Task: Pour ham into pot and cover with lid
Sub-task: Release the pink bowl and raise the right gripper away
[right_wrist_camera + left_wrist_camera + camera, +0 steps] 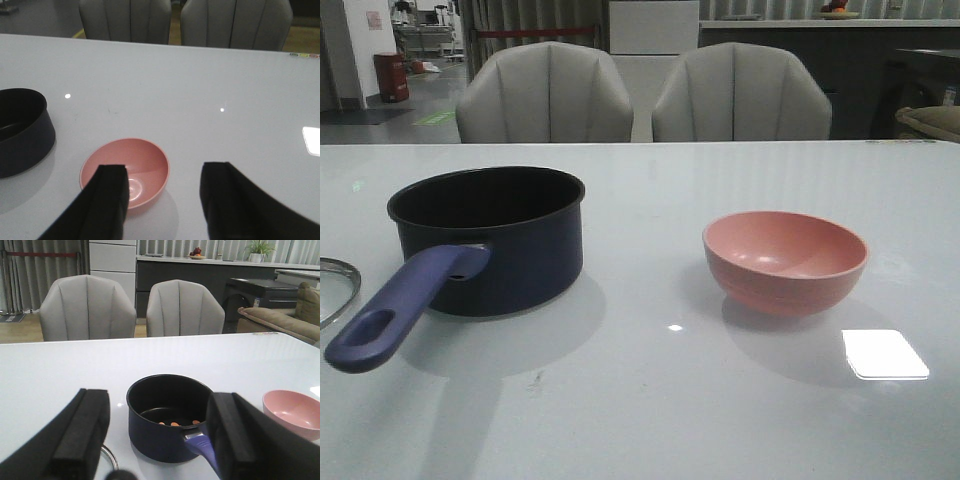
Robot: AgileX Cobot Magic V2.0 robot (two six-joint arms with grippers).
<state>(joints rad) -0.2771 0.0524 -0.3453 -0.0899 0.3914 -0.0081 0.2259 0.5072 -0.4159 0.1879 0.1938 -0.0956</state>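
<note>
**Ham in the pot, lid off to the side**

We saw the pot standing upright on the white tabletop toward its left side, the long handle reaching out toward the near edge. Looking in from the left wrist view, we counted a few orange ham slices lying on the black bottom. The lid was only a sliver of steel rim at the left edge, just beside the handle and not on the pot. Over on the right side sat the pink bowl, upright, well apart from the pot, and nothing showed inside it from the right wrist view. The left gripper hung with fingers spread wide, gripping nothing. The right gripper had its fingers spread too, above the bowl's near rim, holding nothing.
</note>
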